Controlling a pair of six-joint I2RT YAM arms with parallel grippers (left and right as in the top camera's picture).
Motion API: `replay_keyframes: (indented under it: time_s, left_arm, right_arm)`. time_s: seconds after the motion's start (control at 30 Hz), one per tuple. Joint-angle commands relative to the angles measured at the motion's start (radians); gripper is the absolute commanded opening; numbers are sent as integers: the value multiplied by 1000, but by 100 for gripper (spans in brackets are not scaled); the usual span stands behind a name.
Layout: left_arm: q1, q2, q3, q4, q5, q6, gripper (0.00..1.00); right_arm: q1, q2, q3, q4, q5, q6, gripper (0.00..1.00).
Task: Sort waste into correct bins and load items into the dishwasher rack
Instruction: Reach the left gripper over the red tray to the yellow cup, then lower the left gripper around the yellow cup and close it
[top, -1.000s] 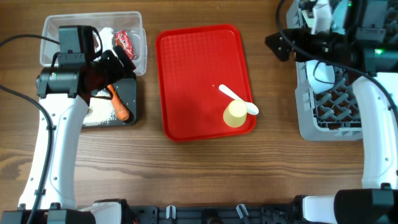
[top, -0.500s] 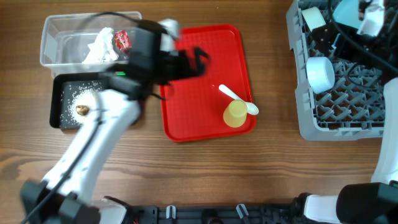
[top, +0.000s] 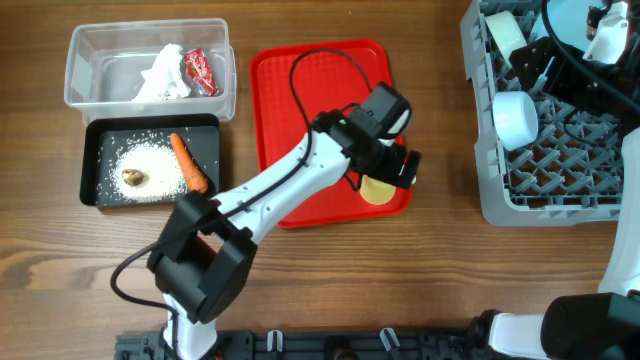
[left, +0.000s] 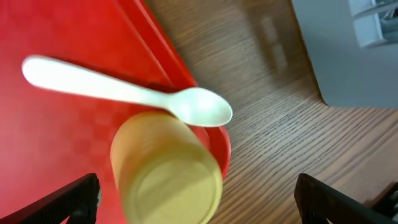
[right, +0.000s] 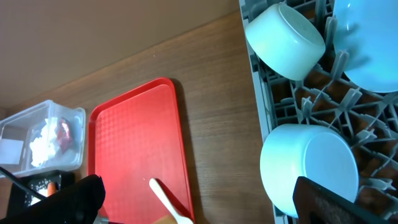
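Two fingers (left: 71, 202) of L gripper (left: 196, 198) wide apart, yellow cup (left: 165, 168) btwn.

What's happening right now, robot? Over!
Left gripper open, over yellow cup on red tray. Right gripper open, empty, by the dishwasher rack. White spoon lies close beside the cup.

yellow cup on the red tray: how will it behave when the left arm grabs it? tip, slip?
Probably light: the yellow cup looks like small, thin plastic. Its smooth, tapered wall could slip in a squeeze, so a grasp low on the wall seems safer. The white spoon seems to touch the cup's edge, so moving the cup will likely nudge it.
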Motion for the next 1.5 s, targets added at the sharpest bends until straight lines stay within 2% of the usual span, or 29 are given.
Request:
replay_keyframes:
  time_s: [0.0,0.17,0.5,0.73,0.97,1.03,1.1,1.27,1.47]
  left_arm:
    - [2,40,37,-14,-52,58,99]
    - [0,79,37,-37,-52,58,94]
    - [-18,98,35,-35,-82,46,95]
    - [-16,133,36,-40,-74,46,91]
    - [-16,133,36,-39,-74,46,73]
    - [-16,133,36,-39,-74,45,63]
    - [-16,133,36,-39,-74,46,57]
    - [-15,133,36,-40,-74,46,52]
    - [-14,131,36,-50,-74,46,52]
  right_arm:
    - [0,15,-9,3,14,15,100]
    - [0,15,-10,3,25,17,100]
    - [0,15,-10,0,29,17,100]
    - [0,15,-10,-2,38,17,100]
    - [0,15,-10,-3,48,18,100]
    - [0,15,-10,-3,48,18,100]
    - [0,15,-10,-3,48,17,100]
    - [0,15,-10,-3,48,17,100]
    - [0,15,-10,-3,48,17,100]
